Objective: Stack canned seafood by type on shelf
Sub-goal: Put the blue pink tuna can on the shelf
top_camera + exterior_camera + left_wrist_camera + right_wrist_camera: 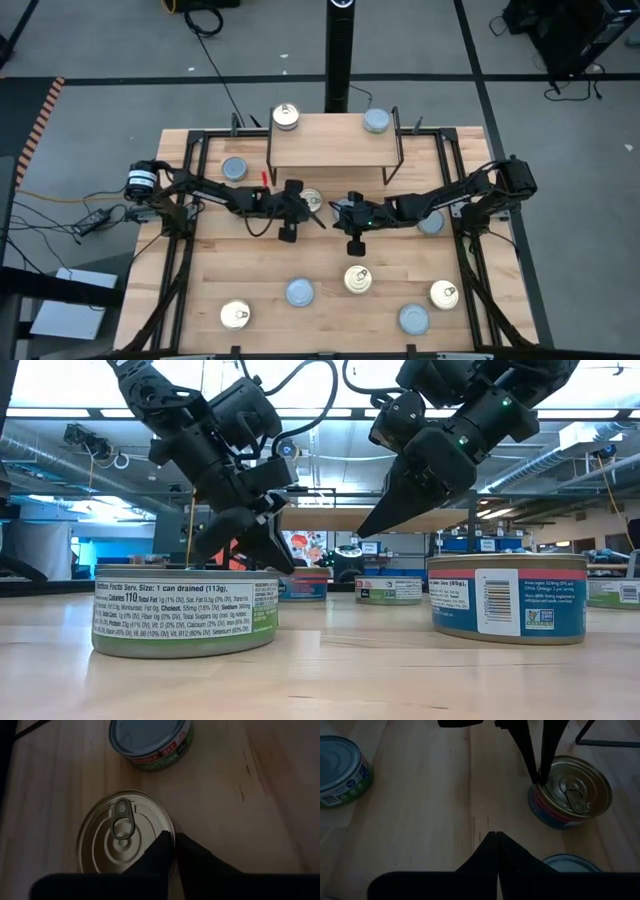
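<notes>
Left gripper (175, 840) hangs at frame centre in the high view, its fingers pinched almost together on the rim edge of a gold pull-tab tin (125, 837); from the right wrist view the 2 fingers straddle that tin's near wall. Right gripper (495, 837) sits just beside it over bare wood, pressed shut and holding nothing.

A grip this thin on a lip looks risky: lifted, the tin could tilt or slip free, and the 2 arms are near enough to knock together.

Nearest the camera, lower in the high view, lie loose tins (358, 279), 3 gold-topped and 2 blue-grey. Farther back, upper centre, stands the shelf (330, 140), carrying 1 gold tin (286, 117) at its left end and 1 blue-grey tin (376, 122) at its right.
</notes>
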Robot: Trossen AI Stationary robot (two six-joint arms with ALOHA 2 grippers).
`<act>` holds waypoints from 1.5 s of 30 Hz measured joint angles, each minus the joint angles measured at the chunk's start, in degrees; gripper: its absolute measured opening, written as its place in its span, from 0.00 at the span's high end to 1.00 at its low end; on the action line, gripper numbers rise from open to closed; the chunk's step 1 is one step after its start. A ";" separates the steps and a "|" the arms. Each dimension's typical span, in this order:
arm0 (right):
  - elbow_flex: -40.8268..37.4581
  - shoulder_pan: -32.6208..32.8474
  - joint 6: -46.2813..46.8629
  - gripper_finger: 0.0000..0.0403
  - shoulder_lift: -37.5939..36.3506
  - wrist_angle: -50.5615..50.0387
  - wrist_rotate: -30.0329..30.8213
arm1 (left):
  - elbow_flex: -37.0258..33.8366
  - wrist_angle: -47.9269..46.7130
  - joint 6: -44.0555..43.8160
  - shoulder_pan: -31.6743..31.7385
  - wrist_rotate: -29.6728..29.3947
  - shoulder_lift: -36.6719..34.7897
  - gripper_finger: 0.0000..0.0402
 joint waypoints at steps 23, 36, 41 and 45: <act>0.00 0.06 0.50 0.98 -0.01 0.09 -0.02 | 4.31 -12.06 2.19 -3.48 0.18 -6.55 1.00; -0.02 0.61 0.46 0.98 -0.01 0.50 -0.02 | 4.42 -13.98 1.71 -4.67 -2.84 -12.16 1.00; -0.02 0.59 0.44 0.98 0.00 0.52 -0.02 | 4.46 -14.47 0.67 -5.96 -2.88 -15.11 1.00; -0.02 0.59 0.44 0.98 0.00 0.59 -0.02 | 5.79 -17.46 0.23 -7.15 -4.51 -16.50 1.00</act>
